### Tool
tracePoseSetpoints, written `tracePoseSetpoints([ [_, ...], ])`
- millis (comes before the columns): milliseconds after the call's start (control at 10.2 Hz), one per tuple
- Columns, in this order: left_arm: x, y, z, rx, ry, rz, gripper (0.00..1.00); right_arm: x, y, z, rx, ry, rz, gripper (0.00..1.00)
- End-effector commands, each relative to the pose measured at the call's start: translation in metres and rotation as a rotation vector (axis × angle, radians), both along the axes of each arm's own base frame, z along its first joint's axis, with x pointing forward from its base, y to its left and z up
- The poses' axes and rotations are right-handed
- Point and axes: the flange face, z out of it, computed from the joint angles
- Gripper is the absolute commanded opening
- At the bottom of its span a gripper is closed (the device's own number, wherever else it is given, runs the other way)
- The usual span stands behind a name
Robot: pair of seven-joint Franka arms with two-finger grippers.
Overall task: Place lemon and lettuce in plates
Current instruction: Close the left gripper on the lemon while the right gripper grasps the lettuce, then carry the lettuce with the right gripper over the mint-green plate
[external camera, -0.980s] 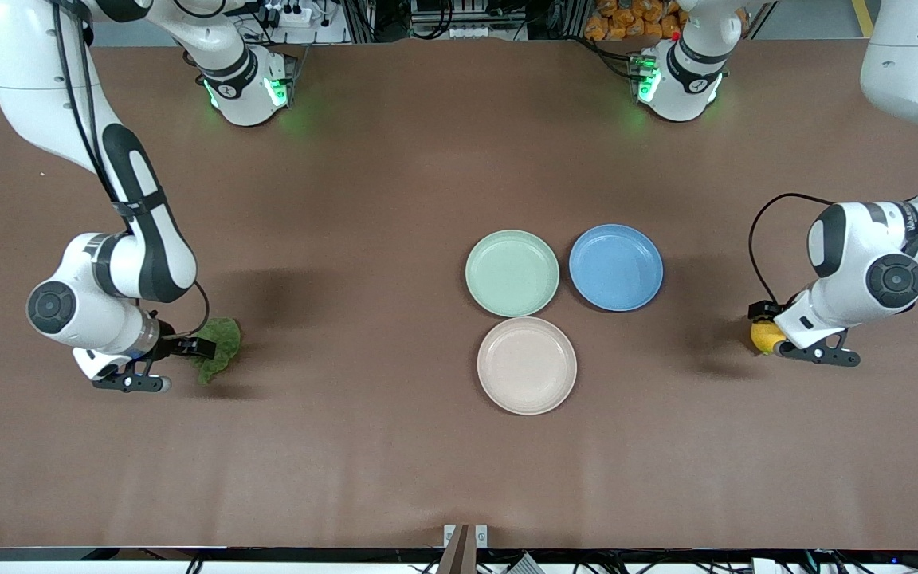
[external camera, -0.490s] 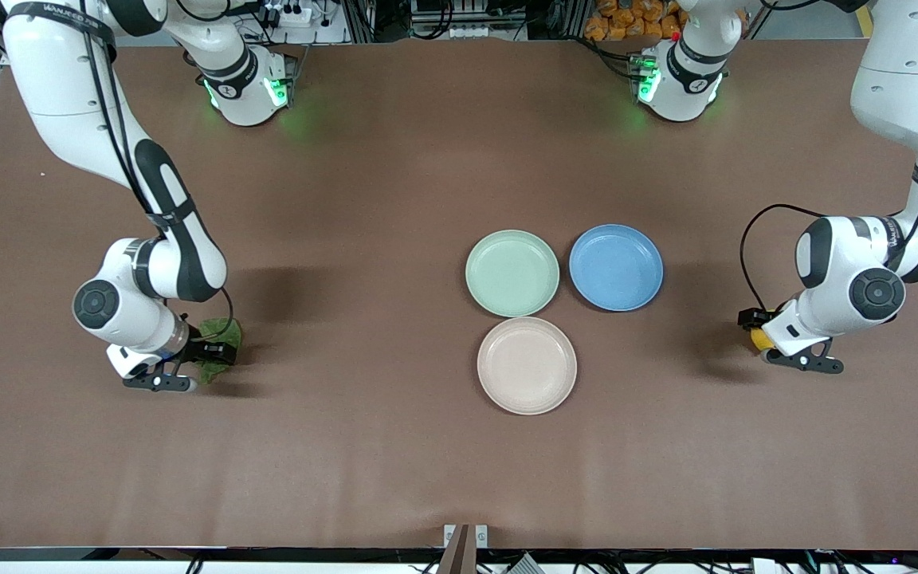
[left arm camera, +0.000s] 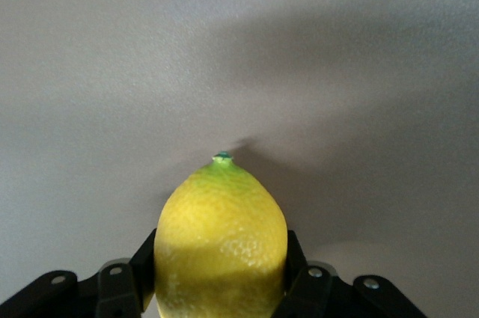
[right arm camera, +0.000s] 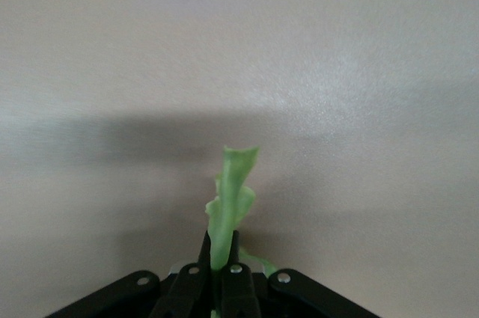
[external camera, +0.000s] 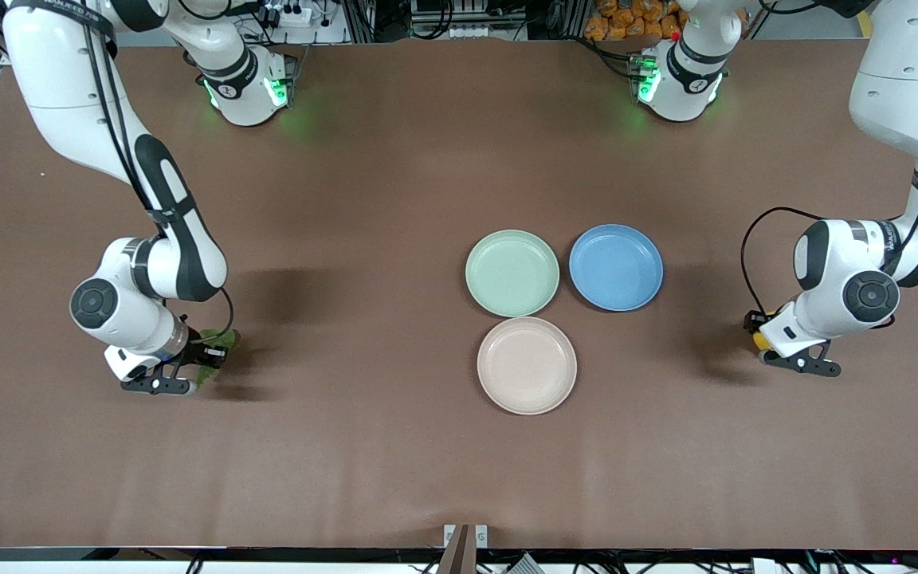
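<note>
Near the surface's two end edges, the left hand (left arm camera: 221, 295) pinches the firm, smooth lemon (left arm camera: 221, 239) at its middle, while the right hand (right arm camera: 219, 277) is closed on one edge of the thin, floppy lettuce (right arm camera: 230, 202).

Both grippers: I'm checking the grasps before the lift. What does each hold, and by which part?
Left gripper pinches the lemon across its sides, green tip pointing outward. Right gripper clamps the lettuce at one edge.

A wide brown desk (external camera: 395, 183) fills the view under even overhead light, soft shadows lying on it; along its top edge stand metal racks (external camera: 459, 17), cables and a power strip (external camera: 288, 14); orange items (external camera: 626, 20) sit there too.
</note>
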Motion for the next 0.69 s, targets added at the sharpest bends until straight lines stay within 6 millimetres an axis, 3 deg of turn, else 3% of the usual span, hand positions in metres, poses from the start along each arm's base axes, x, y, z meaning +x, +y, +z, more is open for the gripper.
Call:
tracePoseSetpoints([
  [0,0.015,-0.006,0.024,0.004,-0.054,-0.02,0.0,0.006,0.006,0.06,0.033,0.041,-0.005,0.0],
  [392,0.028,-0.025,0.055,-0.059,-0.109,0.026,0.0,0.016,0.028,0.151,0.059,0.103,0.014,0.0],
  [588,0.03,-0.03,0.059,-0.079,-0.116,0.038,0.0,0.022,0.047,0.181,0.067,0.117,-0.011,0.0],
])
